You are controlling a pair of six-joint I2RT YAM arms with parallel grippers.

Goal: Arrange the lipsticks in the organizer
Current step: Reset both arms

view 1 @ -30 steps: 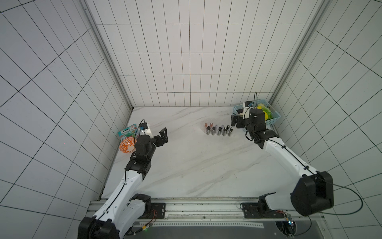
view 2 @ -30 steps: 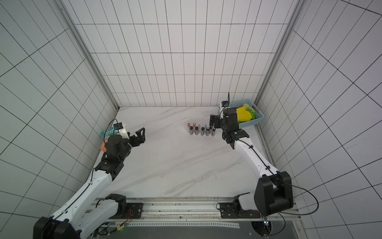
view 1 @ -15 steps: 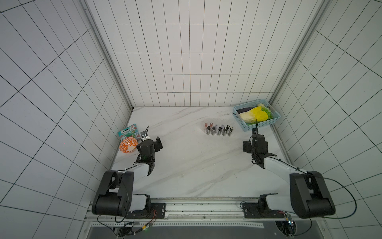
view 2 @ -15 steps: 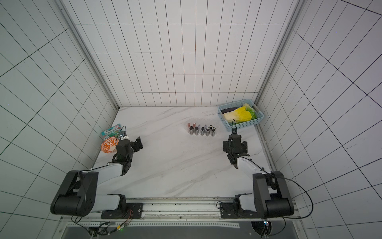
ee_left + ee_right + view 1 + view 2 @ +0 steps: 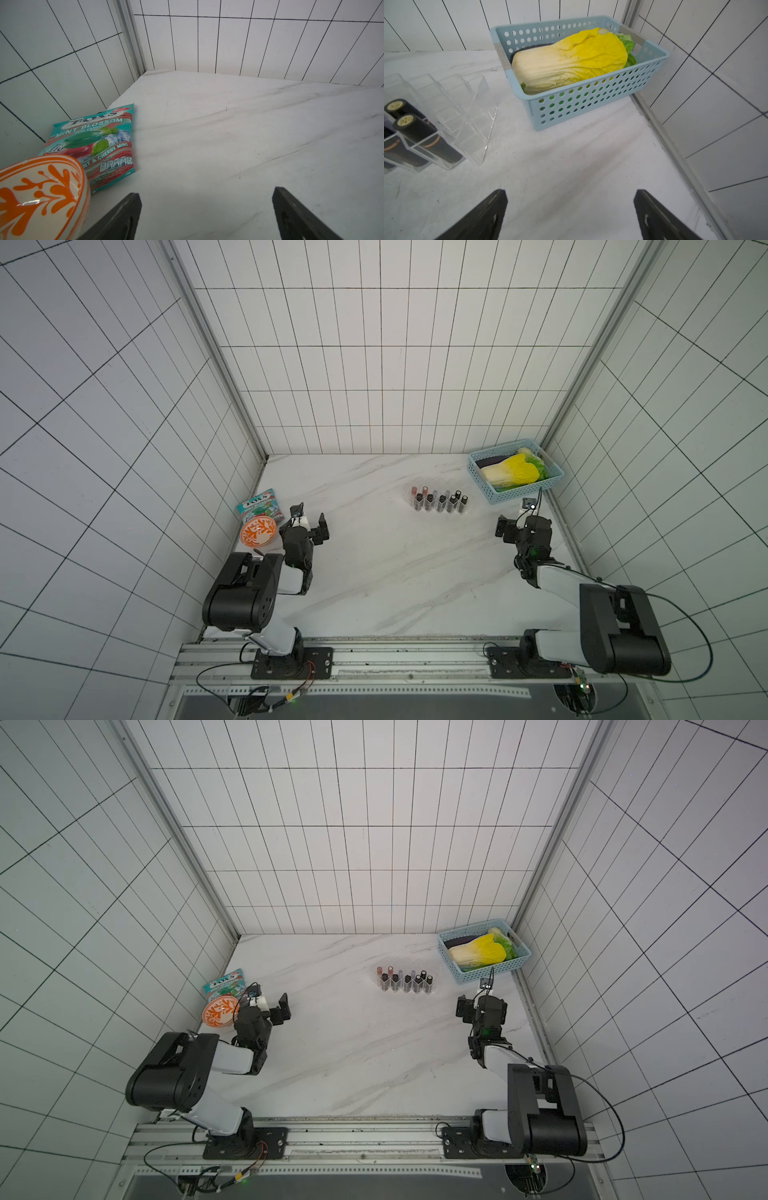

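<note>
1. Both pincers are released, jaws wide, nothing held: left pincer (image 5: 205,192), right pincer (image 5: 570,191). Both sit low over the marble top (image 5: 571,158).
2. Task items: lipsticks (image 5: 441,502) appear all seated in the organizer (image 5: 467,116). It lies ahead of the right pincer, toward the left-arm side, well apart from both. No loose tube seen.
3. Risk: organizer is clear acrylic w/ thin edges, near invisible vs. the white top. A reach by the right pincer could clip it. Light rack on slick marble, so it likely slides.
4. Risk: tubes sit tilted in the slots. A knock could spill them, and glossy cylinders would roll.
5. Risk: glazed orange-patterned bowl (image 5: 41,187) is just beside the left pincer's outer side. A swing-out could strike it. Candy bag (image 5: 97,141) ahead is soft film, low concern.
6. Materials: nearest tubes are black gloss w/ gold end-discs. Basket (image 5: 581,99), straight ahead of the right pincer, is rigid light-blue perforated plastic. Napa cabbage (image 5: 571,60) inside has crinkled leaves.
</note>
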